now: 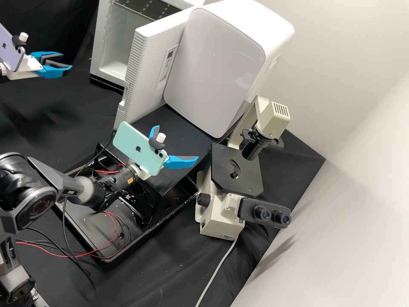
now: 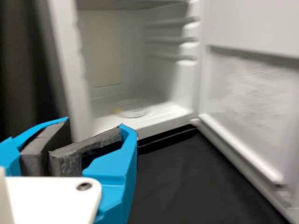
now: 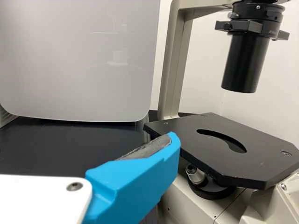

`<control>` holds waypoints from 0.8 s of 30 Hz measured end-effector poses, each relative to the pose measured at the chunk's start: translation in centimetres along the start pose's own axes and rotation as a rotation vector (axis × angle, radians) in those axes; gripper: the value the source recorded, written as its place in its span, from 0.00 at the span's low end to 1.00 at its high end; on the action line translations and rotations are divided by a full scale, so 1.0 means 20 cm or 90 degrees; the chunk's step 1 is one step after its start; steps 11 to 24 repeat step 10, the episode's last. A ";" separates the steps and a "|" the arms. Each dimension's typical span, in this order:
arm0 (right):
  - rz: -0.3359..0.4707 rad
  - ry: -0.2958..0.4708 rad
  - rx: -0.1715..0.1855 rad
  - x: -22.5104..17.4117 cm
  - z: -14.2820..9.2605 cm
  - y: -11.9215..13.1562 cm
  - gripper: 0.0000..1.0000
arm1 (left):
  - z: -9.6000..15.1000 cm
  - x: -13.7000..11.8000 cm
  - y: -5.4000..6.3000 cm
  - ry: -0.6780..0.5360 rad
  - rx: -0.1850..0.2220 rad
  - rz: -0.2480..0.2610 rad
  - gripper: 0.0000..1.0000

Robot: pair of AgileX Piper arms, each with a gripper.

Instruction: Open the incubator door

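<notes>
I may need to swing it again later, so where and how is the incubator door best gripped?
Probably at the notch in the free edge of the incubator door, coming edge-on from the end away from the cabinet. The door stands swung out, so the tool could straddle that edge, one side on the ribbed outer face, the other inside; the broad faces offer little to pinch.

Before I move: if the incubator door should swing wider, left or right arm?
Left, I'd say: its gripper points toward the open side of the incubator, door inner face exposed. The right gripper points toward the microscope.
</notes>
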 end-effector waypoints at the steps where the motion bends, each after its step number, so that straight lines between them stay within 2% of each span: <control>1: 0.000 0.000 0.000 0.00 0.00 0.00 1.00 | -0.01 0.00 0.00 0.022 -0.004 0.000 1.00; 6: 0.000 0.000 0.000 0.00 0.00 0.00 1.00 | -0.05 0.00 -0.03 0.075 -0.001 0.014 1.00; 10: 0.000 0.000 0.000 0.00 0.00 0.00 1.00 | -0.09 0.01 -0.07 0.113 -0.019 0.026 1.00; 24: 0.000 0.000 0.000 0.00 0.00 0.00 1.00 | -0.09 0.01 -0.07 0.113 -0.019 0.026 1.00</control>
